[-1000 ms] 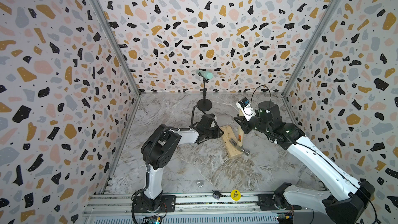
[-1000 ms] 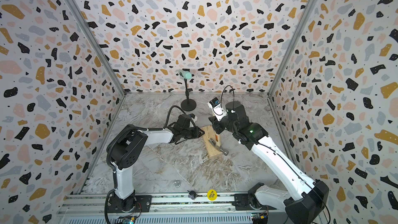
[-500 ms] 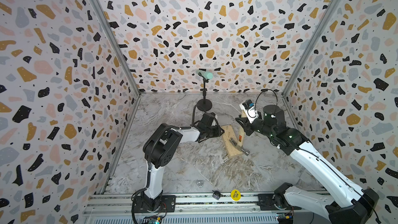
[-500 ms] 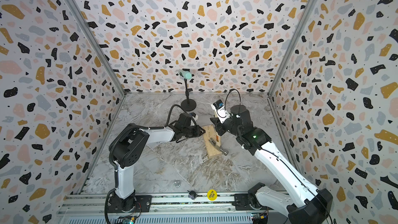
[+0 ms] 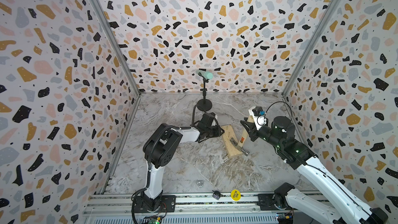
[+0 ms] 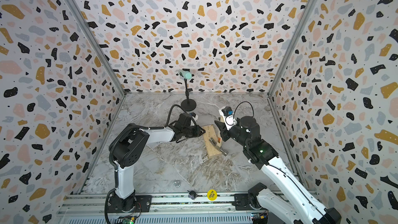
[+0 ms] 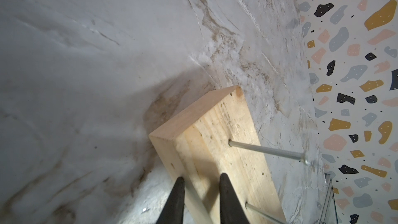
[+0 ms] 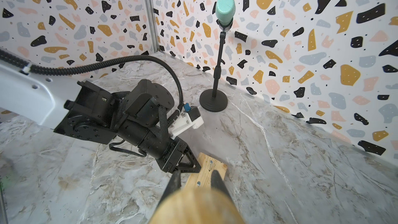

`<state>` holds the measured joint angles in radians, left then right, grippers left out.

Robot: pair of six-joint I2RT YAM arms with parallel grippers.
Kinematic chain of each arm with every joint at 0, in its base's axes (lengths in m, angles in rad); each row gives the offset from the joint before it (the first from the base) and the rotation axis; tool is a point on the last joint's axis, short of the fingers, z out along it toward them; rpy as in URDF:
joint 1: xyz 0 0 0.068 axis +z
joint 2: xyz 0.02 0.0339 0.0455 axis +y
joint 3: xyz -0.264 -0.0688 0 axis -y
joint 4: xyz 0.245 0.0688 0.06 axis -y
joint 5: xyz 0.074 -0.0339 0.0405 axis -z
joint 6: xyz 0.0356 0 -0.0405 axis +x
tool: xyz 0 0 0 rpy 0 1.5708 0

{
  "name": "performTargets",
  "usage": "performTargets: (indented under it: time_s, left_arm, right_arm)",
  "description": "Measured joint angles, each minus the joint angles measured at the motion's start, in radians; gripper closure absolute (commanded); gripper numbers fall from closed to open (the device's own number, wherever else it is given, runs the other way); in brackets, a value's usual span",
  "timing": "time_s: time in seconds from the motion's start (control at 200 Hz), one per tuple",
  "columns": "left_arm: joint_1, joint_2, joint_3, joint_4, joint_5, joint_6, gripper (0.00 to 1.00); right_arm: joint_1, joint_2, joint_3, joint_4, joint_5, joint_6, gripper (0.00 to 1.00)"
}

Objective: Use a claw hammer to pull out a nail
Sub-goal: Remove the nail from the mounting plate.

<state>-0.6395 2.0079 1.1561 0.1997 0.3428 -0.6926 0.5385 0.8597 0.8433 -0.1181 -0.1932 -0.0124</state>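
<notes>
A pale wooden block (image 5: 228, 135) lies on the marble floor. The claw hammer (image 5: 239, 146) rests its steel head on the block, and its wooden handle (image 8: 196, 205) rises toward the back right. My right gripper (image 5: 247, 129) is shut on that handle, seen up close (image 8: 196, 174). My left gripper (image 5: 218, 131) is part open at the block's far end, its fingers astride the edge (image 7: 202, 179). The nail (image 7: 267, 150) sticks out of the block's top face, with a second nail (image 7: 263, 212) near it. Both nail heads show past the handle (image 8: 198, 183). The handle hides the claw in the right wrist view.
A black microphone stand (image 5: 204, 104) with a green head stands at the back centre. By the front rail lie a small metal ring (image 5: 199, 183), a dark knob (image 5: 216, 194) and a yellow round sticker (image 5: 235, 194). Patterned walls close three sides.
My right gripper has swung to the right with the hammer's handle, while the head stays on the block. The left gripper has stayed part open and barely moved.
</notes>
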Motion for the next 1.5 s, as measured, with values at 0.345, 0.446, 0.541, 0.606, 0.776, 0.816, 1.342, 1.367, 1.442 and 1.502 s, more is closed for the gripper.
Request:
performTargets:
  time_s: [0.345,0.446,0.541,0.606,0.776,0.816,1.342,1.367,1.442,1.502]
  left_arm:
    - [0.0,0.0,-0.011,0.022,0.001,-0.003,0.77]
    - [0.0,0.0,-0.011,0.022,0.001,-0.003,0.77]
    - [0.0,0.0,-0.011,0.022,0.001,-0.003,0.77]
    - [0.0,0.0,-0.011,0.022,0.001,-0.003,0.77]
    - [0.0,0.0,-0.011,0.023,0.001,-0.003,0.77]
    - [0.0,0.0,-0.011,0.023,0.001,-0.003,0.77]
    - [0.0,0.0,-0.019,0.038,0.004,-0.004,0.79]
    - [0.0,0.0,-0.021,0.042,0.005,-0.004,0.79]
    - [0.0,0.0,-0.024,0.05,0.006,-0.006,0.79]
    - [0.0,0.0,-0.027,0.056,0.008,-0.007,0.79]
  right_arm:
    - [-0.003,-0.065,-0.076,0.08,0.0,0.015,1.0]
    - [-0.003,-0.094,-0.097,0.087,0.0,0.016,1.0]
    - [-0.003,-0.117,-0.111,0.089,0.0,0.015,1.0]
    - [-0.003,-0.128,-0.118,0.088,0.002,0.016,1.0]
    - [-0.003,-0.162,-0.145,0.099,0.007,0.03,1.0]
    - [-0.003,-0.175,-0.156,0.108,0.01,0.034,1.0]
    - [0.013,-0.236,-0.192,0.108,0.068,0.074,1.0]
    - [0.014,-0.241,-0.194,0.107,0.071,0.077,1.0]
    - [0.014,-0.255,-0.203,0.106,0.078,0.082,1.0]
    - [0.015,-0.265,-0.209,0.107,0.084,0.086,1.0]
